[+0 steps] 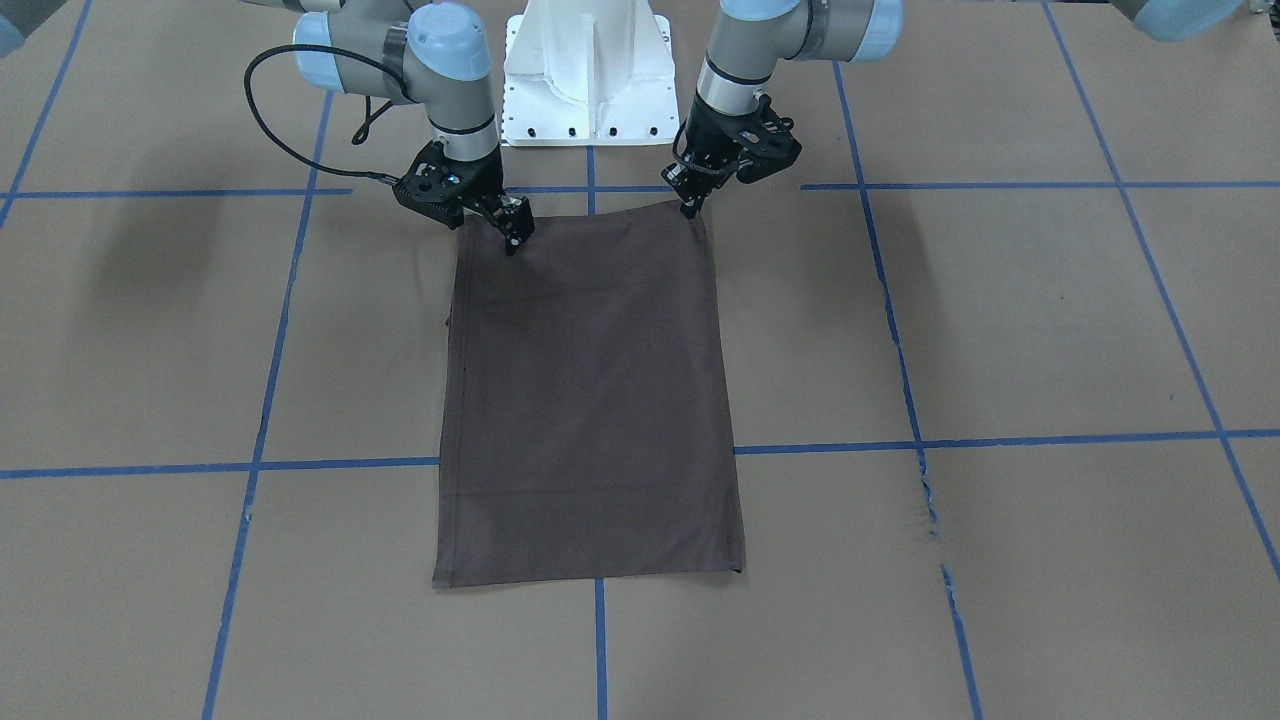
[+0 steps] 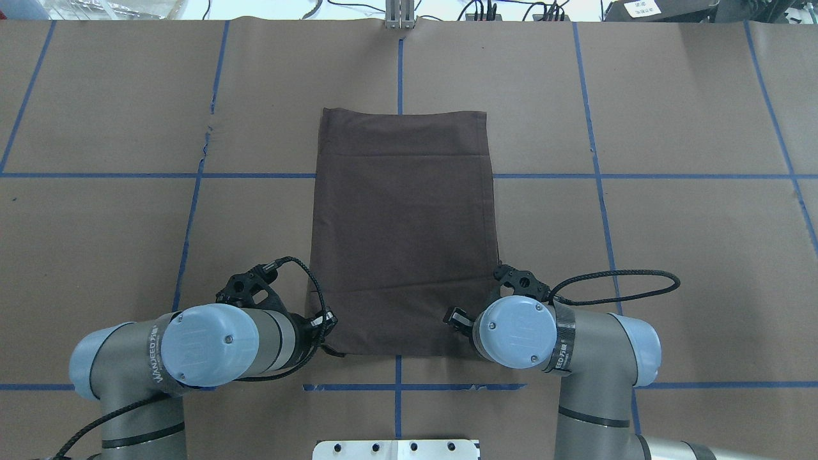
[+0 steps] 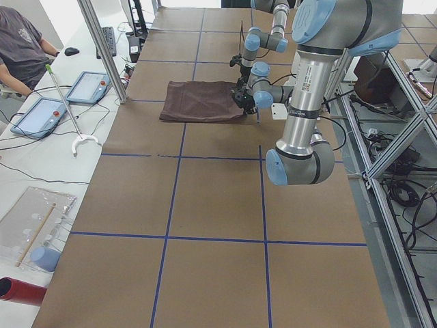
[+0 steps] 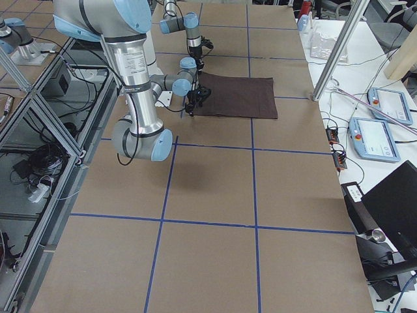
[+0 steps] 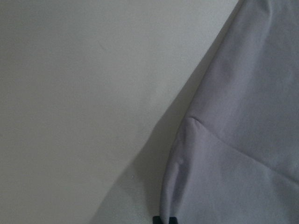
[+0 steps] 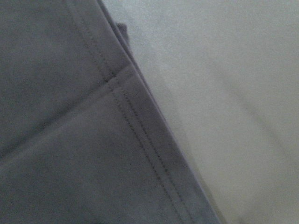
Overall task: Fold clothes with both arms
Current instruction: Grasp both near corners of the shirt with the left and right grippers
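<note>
Nearest the robot, the white base (image 1: 588,80) sits at the surface's (image 2: 671,255) edge, with the left arm (image 2: 192,345) and right arm (image 2: 530,332) bent forward and down on either side of it. Left end effector (image 1: 690,207): tips at the shirt's (image 2: 402,223) near corner on the robot's left. In the left wrist view the cloth rises in a small ridge to the dark fingertips (image 5: 161,220), so it is closed on that corner. Right end effector (image 1: 514,237): tips down on the cloth a little inside the near edge, close to the other near corner. The fingers are wide apart, but it cannot be told whether they pinch any fabric. The right wrist view shows the double-stitched hem (image 6: 140,140) and the bare surface beside it, blurred and very close. The shirt is dark brown, folded to a tall rectangle and lying flat at mid-surface, its long sides running away from the robot. It crosses a blue tape line (image 2: 549,176), and a faint crease (image 2: 402,155) runs across it near the far edge. Far corners lie flat and well apart from both arms. Beyond the surface, in the left side view, are two tablets (image 3: 85,87) on a white desk and a seated person (image 3: 20,48).
</note>
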{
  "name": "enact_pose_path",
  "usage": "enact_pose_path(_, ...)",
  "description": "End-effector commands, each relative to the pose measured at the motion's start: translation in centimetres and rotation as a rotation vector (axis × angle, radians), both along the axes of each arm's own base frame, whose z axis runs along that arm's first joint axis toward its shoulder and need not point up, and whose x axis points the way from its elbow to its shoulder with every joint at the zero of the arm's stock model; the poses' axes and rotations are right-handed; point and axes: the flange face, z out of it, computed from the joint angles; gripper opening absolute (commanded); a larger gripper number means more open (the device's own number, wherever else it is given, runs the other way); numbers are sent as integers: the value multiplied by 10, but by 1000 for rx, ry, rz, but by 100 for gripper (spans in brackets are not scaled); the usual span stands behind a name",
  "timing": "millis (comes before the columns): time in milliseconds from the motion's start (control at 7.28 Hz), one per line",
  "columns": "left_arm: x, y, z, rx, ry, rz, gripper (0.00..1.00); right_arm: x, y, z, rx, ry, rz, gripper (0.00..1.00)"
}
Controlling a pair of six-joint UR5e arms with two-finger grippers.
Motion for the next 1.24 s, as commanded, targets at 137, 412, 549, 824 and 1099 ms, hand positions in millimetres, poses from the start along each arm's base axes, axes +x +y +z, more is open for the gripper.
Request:
enact_pose_path(137,-1,0,0,0,-1,-1,0,3,-3,-10,1,-19,2,22)
enact_pose_path(412,0,-1,0,0,-2,-2,0,5,-8,-10,-3,-20,7,18)
enact_pose_path(549,0,-1,0,-1,-2,-1,0,6,-11,-12,-4,-24,11,18)
enact_pose_path(824,0,-1,0,2,-3,-1,0,7,-13,-16,-7,-33,11,14)
enact_pose_path(1099,1,0,1,1,-4,0,0,6,-15,-23,-3,-43,14,4)
